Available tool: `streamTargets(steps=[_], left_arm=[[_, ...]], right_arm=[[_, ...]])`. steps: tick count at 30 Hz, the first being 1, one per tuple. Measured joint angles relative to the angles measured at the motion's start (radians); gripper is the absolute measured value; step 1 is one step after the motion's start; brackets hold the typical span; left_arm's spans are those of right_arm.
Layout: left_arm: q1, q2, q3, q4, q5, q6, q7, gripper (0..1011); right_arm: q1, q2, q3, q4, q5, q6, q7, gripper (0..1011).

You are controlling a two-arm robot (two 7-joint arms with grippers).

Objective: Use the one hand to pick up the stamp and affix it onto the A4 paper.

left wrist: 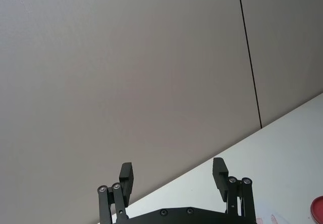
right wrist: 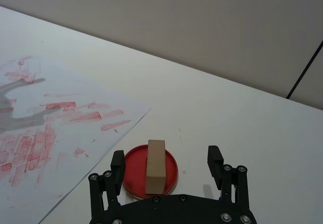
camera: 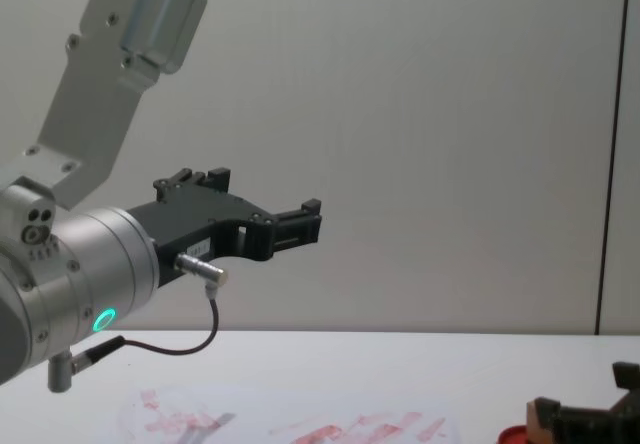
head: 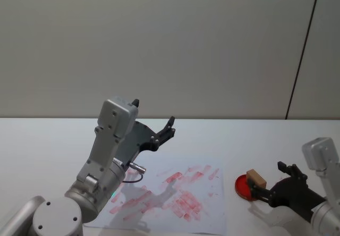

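In the head view, the stamp [head: 255,178] is seen standing on a round red ink pad [head: 243,187] on the white desk [head: 53,140], just beside the right edge of the A4 paper [head: 204,215], which is covered with red prints. The right claw [head: 268,179] is held low at the pad, with its fingers spread to either side of the stamp. The left claw [head: 153,112] is raised above the far left part of the sheet, and its fingers are spread as well. In the left wrist view, the left claw [left wrist: 172,169] is shown wide apart with nothing between its fingers, pointed toward the wall [left wrist: 126,72]. In the right wrist view, the stamp [right wrist: 156,166] is seen upright on the ink pad [right wrist: 133,169], between the parted fingers of the right claw [right wrist: 166,157] and untouched by either one; the A4 paper [right wrist: 50,123] lies close beside the pad. In the chest view, the left claw [camera: 305,219] is held high above the desk [camera: 420,364], while the right claw [camera: 590,419] is seen low at the right corner beside the stamp [camera: 538,422].
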Motion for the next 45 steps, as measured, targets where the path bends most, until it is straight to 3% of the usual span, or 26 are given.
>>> streamTargets(steps=[15,34,45], left_arm=[[0.0,0.0,0.0,0.0,0.0,0.0,0.0,1002],[0.0,0.0,0.0,0.0,0.0,0.0,0.0,1003],[0.0,0.0,0.0,0.0,0.0,0.0,0.0,1002]], right_arm=[[0.026,-0.028,-0.022,0.04,-0.046,0.032,0.009,1001],[0.043,-0.054,-0.038,0.08,-0.062,0.049,-0.003,1001],[0.047,-0.06,-0.042,0.09,-0.065,0.051,-0.007,708]])
